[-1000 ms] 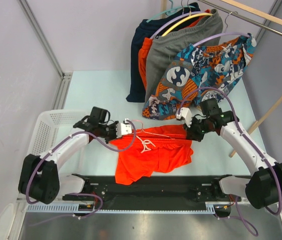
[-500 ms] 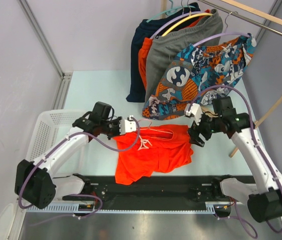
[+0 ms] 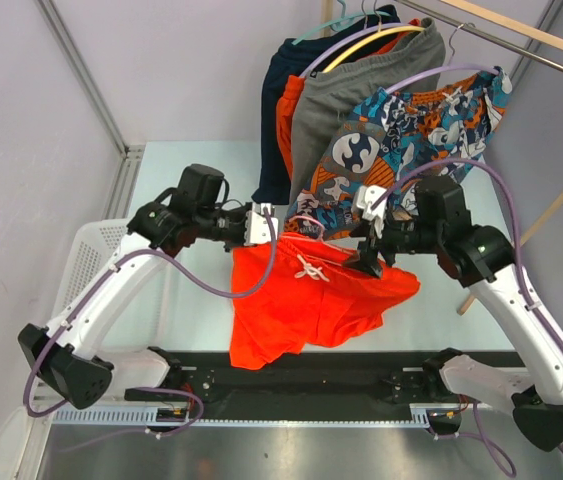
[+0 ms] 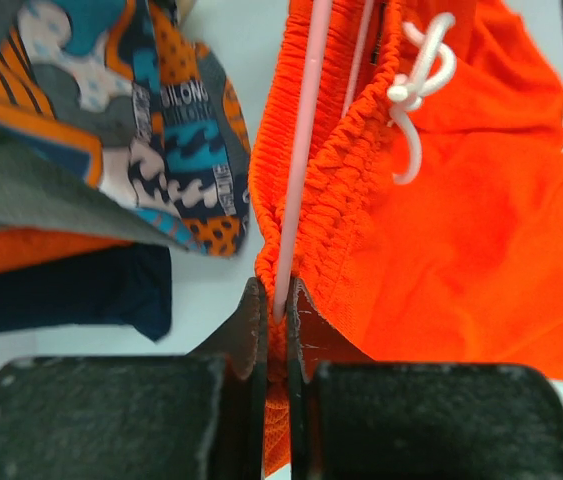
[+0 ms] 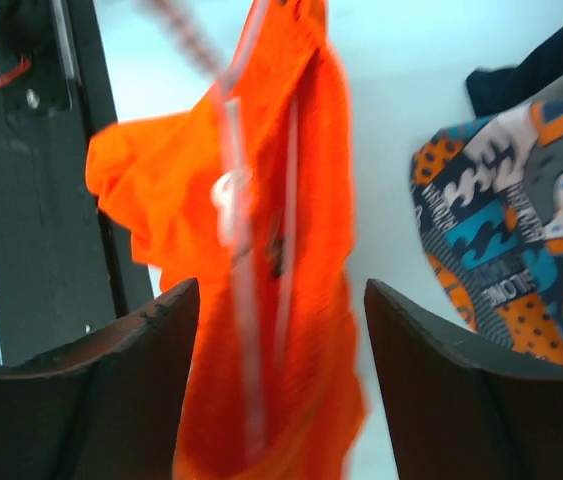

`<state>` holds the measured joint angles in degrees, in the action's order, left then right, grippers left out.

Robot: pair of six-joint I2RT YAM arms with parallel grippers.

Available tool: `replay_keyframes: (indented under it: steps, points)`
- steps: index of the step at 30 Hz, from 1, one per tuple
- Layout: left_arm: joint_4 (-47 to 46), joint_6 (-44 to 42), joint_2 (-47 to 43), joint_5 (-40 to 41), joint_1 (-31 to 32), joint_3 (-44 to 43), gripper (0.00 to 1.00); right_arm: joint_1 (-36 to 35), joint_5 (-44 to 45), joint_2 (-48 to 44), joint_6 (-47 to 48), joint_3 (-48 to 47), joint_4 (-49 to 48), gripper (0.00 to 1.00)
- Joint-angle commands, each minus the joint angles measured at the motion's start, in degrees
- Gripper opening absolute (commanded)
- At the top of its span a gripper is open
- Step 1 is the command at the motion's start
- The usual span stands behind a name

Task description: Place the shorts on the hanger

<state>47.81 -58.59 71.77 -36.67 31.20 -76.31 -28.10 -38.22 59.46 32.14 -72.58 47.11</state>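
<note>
The orange shorts [image 3: 311,300] hang above the table [image 3: 191,175], waistband up, between both arms. The left claw [image 4: 276,300] is clenched on the pink hanger [image 4: 299,170] and the waistband together. The right claw [image 5: 279,295] gapes wide around the blurred cloth. Patterned shorts [image 3: 416,130] hang behind.

shorts [image 4: 461,230]: matt cloth, crinkled elastic waistband | hanger [image 4: 299,150]: smooth, faintly glossy plastic

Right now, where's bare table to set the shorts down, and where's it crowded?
Free: the table between the white basket and the hanging navy garment. Crowded: back right, under the patterned shorts, and the middle, where the orange shorts hang from the left pincer.
</note>
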Motion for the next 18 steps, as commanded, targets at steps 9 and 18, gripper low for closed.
replay_keyframes:
  steps: [9, 18]
  points:
    - [-2.7, -1.0, 3.5, -9.7, 8.9, -11.7, 0.0, -0.5, -10.2, -1.5, -17.6, -15.8, 16.2, 0.45]
    - [-9.0, 2.8, 10.8, -13.7, 12.0, -16.7, 0.0, 13.5, -19.0, -8.5, -19.7, -11.5, 23.7, 0.24]
